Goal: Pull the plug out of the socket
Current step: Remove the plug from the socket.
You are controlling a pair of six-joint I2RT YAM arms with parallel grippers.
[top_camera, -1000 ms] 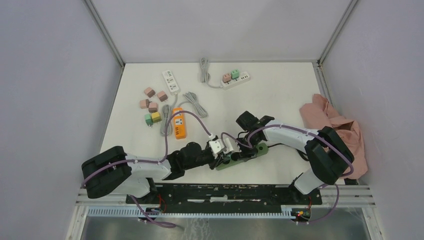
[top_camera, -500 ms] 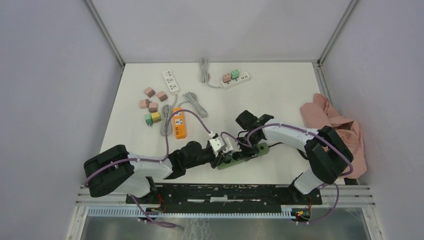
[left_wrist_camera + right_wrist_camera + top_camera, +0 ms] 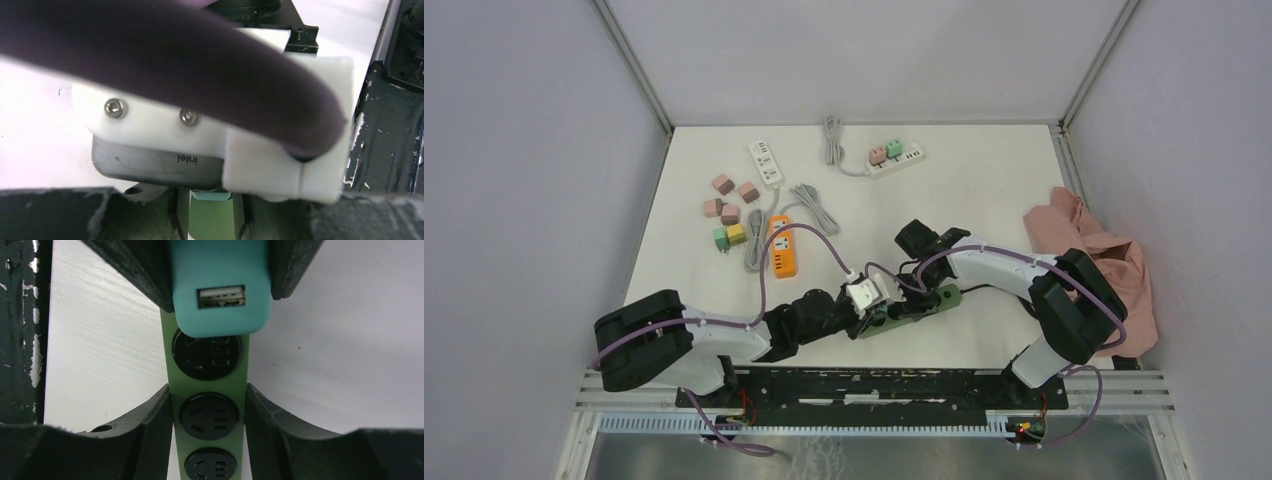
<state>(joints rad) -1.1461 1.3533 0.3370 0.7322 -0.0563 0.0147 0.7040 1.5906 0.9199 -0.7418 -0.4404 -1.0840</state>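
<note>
A green power strip (image 3: 936, 300) lies near the table's front edge, its black round sockets (image 3: 209, 412) showing in the right wrist view. My right gripper (image 3: 209, 410) is shut on the strip's two long sides. A teal plug (image 3: 220, 295) with a USB port sits over the strip's socket. My left gripper (image 3: 220, 270) is shut on this plug, its dark fingers (image 3: 145, 275) pressed against both sides. Whether the prongs are still in the socket is hidden. In the left wrist view only a sliver of the plug (image 3: 212, 196) shows above the strip (image 3: 210, 222).
The right wrist's white camera mount (image 3: 200, 125) and purple cable block most of the left wrist view. Farther back lie an orange strip (image 3: 783, 246), two white strips (image 3: 765, 163), several loose adapters (image 3: 729, 210) and grey cords (image 3: 814, 210). A pink cloth (image 3: 1094, 260) lies at the right edge.
My left arm has edged slightly to the right. The green strip and my right arm have hardly moved.
</note>
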